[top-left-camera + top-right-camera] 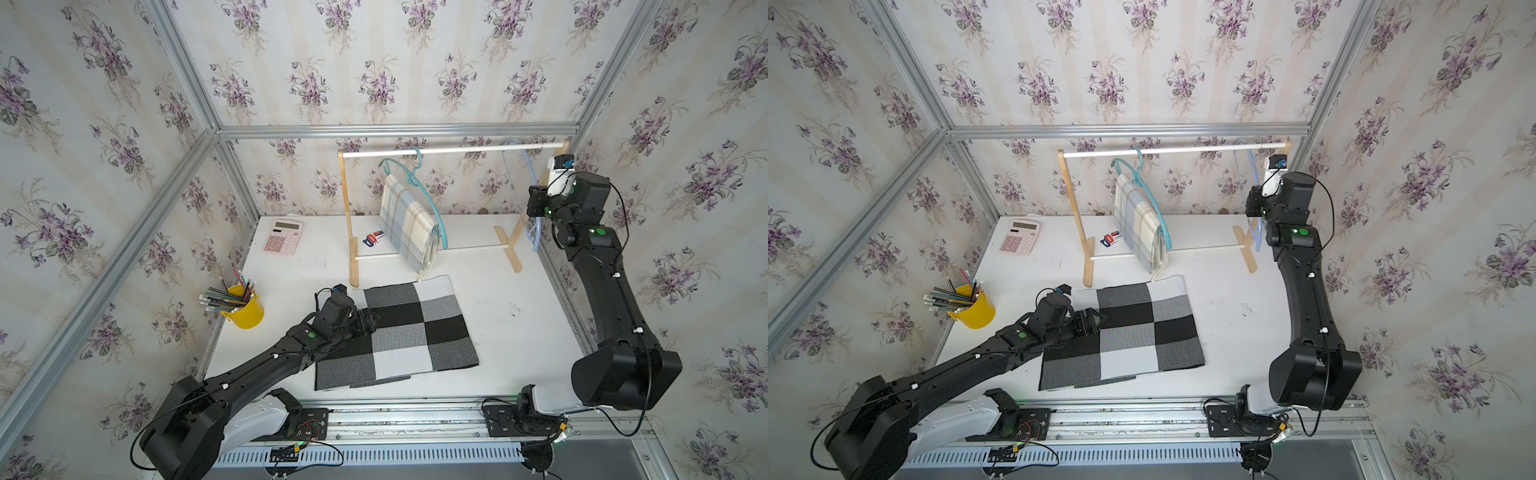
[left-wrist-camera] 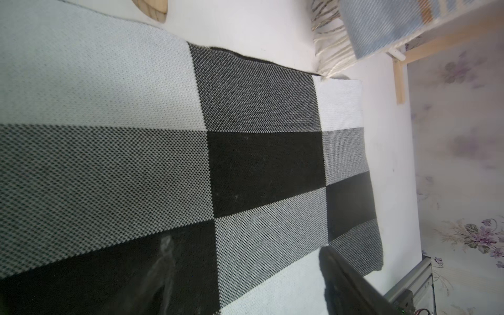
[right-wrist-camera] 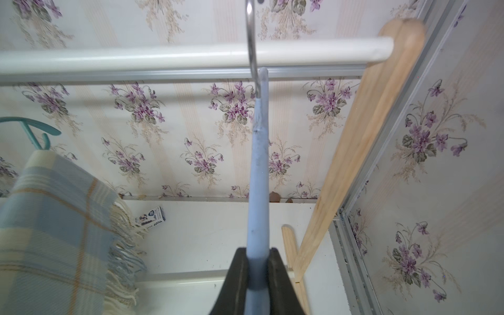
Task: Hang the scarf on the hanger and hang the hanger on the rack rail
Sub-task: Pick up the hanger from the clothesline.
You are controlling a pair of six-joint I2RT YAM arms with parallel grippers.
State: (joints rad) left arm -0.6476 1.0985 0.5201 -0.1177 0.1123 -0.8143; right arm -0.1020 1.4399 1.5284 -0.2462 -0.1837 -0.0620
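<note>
Lying flat on the white tabletop, before the wooden rack, is the checked scarf. A pale blue hanger hooks over the rack's rail, clamped in the right hand. The left hand sits low over the scarf's edge, jaws spread wide.

- No word or number can be read anywhere.
- Small box behind the rack: printed marks, too small to read.
- Calculator left of the rack: key marks illegible.
</note>
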